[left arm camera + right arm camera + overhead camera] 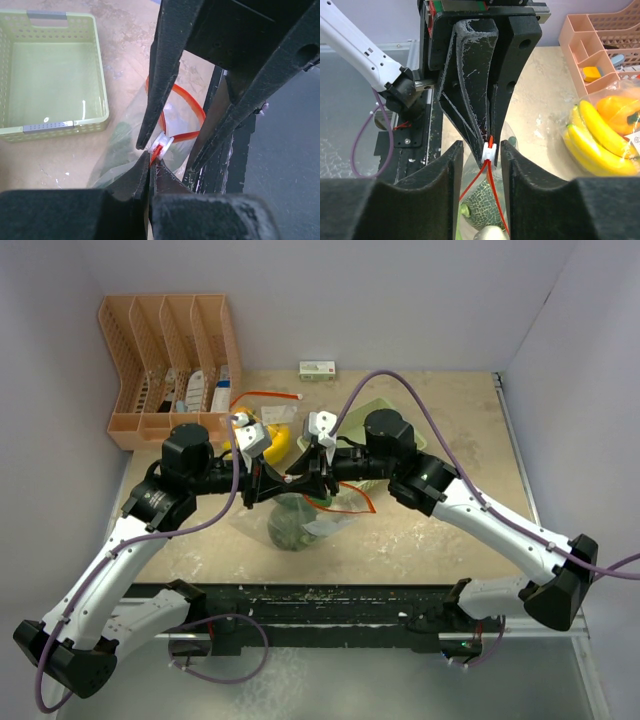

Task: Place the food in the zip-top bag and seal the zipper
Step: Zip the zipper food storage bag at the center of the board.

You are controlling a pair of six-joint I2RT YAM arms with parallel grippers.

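The clear zip-top bag (292, 520) hangs between the two grippers, with its red zipper (192, 107) partly open. My left gripper (151, 159) is shut on the zipper strip's end, just behind the white slider (161, 145). My right gripper (481, 144) is open, its fingers (451, 165) standing on either side of the slider (490, 150) without touching it. The netted melon (487, 205) sits inside the bag, with something green beside it. A yellow banana bunch (592, 135) and an orange (617, 110) lie on the table behind the bag, under clear plastic.
A pale green mesh basket (50, 75) stands beyond the bag, behind the right arm (440, 485). An orange divided rack (170, 370) holding small items is at the back left. A small white box (318, 368) lies by the back wall.
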